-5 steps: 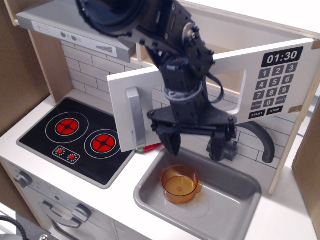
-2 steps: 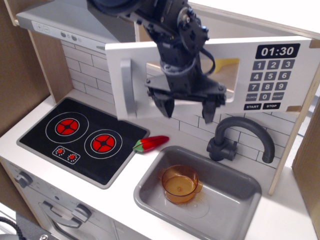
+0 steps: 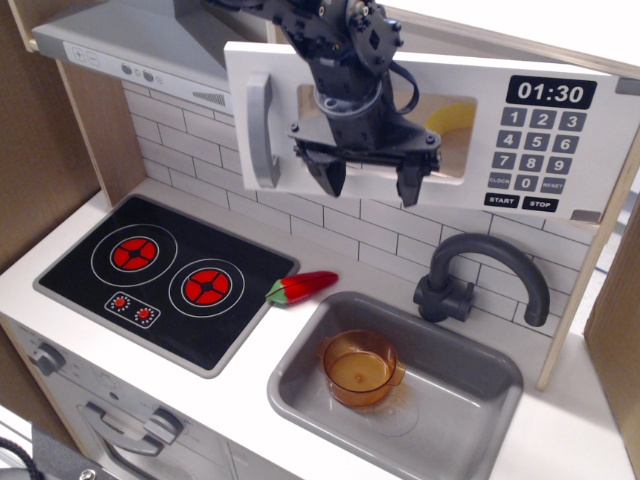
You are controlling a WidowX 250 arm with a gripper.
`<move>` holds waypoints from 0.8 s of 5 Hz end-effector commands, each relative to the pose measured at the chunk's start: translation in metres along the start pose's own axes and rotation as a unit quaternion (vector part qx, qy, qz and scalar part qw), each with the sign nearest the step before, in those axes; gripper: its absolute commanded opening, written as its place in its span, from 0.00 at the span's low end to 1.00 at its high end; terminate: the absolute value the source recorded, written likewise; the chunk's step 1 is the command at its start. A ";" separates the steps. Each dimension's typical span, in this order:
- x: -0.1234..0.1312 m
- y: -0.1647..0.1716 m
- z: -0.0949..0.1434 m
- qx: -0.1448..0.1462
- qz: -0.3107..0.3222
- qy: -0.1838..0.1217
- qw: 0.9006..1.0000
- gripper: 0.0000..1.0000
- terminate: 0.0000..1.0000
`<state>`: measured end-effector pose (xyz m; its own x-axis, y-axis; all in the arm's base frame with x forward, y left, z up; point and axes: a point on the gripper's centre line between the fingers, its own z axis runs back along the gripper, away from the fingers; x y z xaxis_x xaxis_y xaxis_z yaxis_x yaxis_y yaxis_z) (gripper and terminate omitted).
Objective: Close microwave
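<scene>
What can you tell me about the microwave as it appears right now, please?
The microwave is a toy unit mounted above the counter, with a white door, a vertical grey bar handle at the door's left edge and a clear rectangular window showing something yellow inside. Its right side carries a black display reading 01:30 and a number keypad. The door is still partly open. The open gripper hangs right in front of the door.
</scene>
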<state>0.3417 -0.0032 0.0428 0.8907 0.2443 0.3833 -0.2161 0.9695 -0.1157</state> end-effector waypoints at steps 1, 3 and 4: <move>0.036 0.007 0.012 -0.003 0.019 -0.025 1.000 1.00 0.00; 0.049 0.011 0.009 0.005 0.033 -0.033 0.999 1.00 0.00; 0.054 0.014 0.007 0.009 0.042 -0.034 0.999 1.00 0.00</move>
<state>0.3795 0.0177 0.0441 0.8624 0.3216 0.3910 -0.2977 0.9468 -0.1222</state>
